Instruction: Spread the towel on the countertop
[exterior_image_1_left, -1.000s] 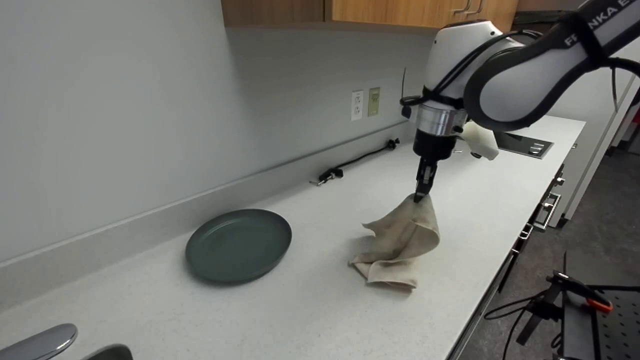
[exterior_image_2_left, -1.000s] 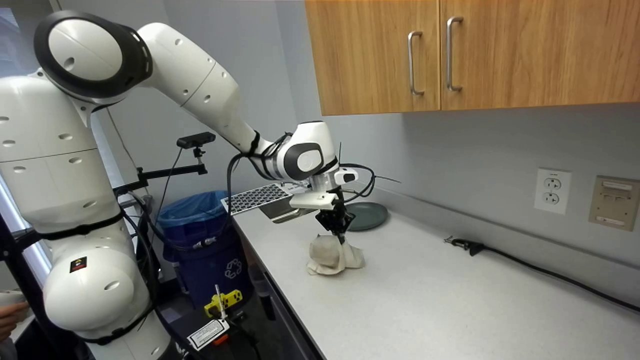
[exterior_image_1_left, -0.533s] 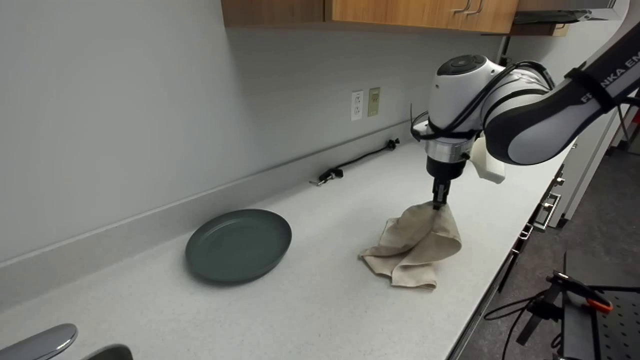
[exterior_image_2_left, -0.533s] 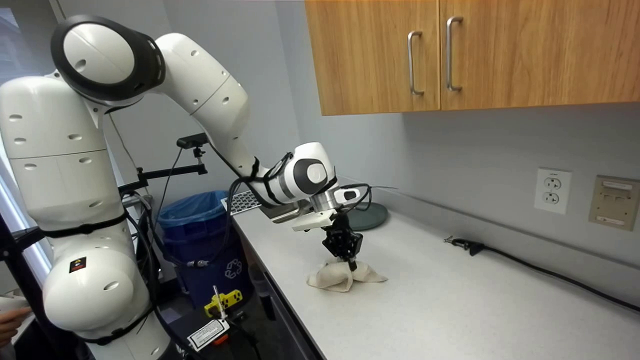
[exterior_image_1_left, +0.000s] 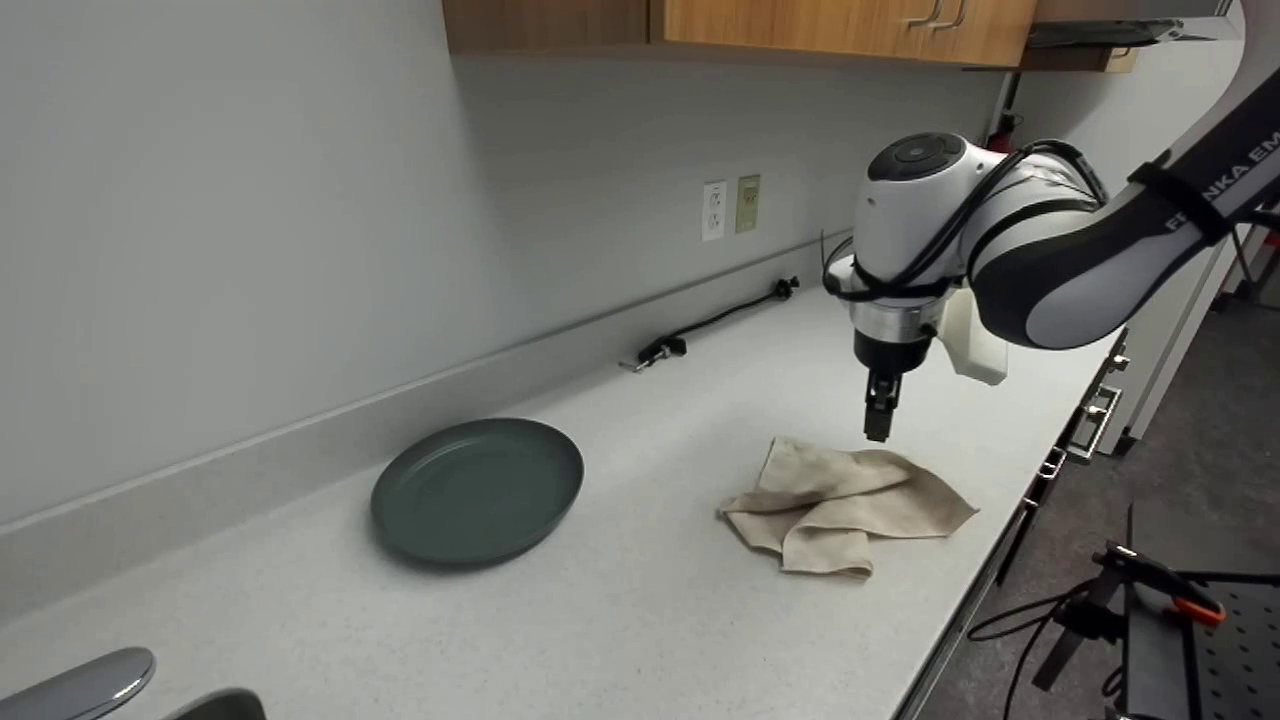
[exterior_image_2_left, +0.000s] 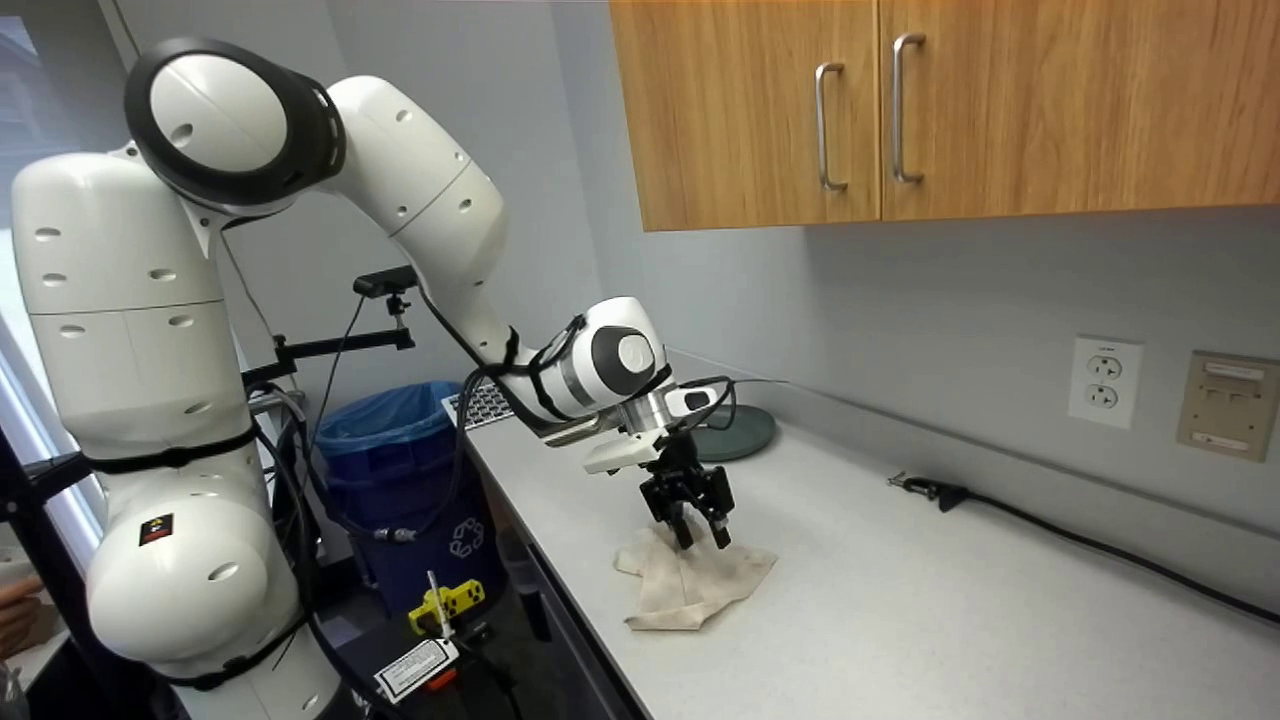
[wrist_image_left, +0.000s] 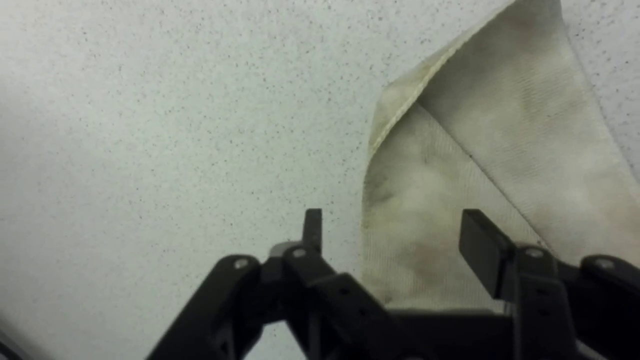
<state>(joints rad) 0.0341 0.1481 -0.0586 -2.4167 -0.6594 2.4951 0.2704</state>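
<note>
The long white surface (exterior_image_1_left: 620, 620), finely speckled, ends in a straight front edge. A white robot arm (exterior_image_2_left: 430, 190) reaches in over that edge. A wooden cabinet (exterior_image_2_left: 760, 120) with metal handles hangs above the back edge, and a blue bin (exterior_image_2_left: 380, 475) stands past the front edge. On the surface, nearer the front edge than the back, lies the beige towel (exterior_image_1_left: 850, 510), flattened in part but creased and folded over itself; in an exterior view one corner points toward the front edge. A dark green plate (exterior_image_1_left: 478, 492) rests near the back edge, well apart from the towel. The tool (wrist_image_left: 392, 222) is spread above the towel, its two fingers standing apart; in the wrist view one shows over the cloth, the other over the surface beside it. A black clamp (exterior_image_1_left: 662, 350) lies near the back edge. Above that edge sits a white power outlet (exterior_image_2_left: 1105, 383).
</note>
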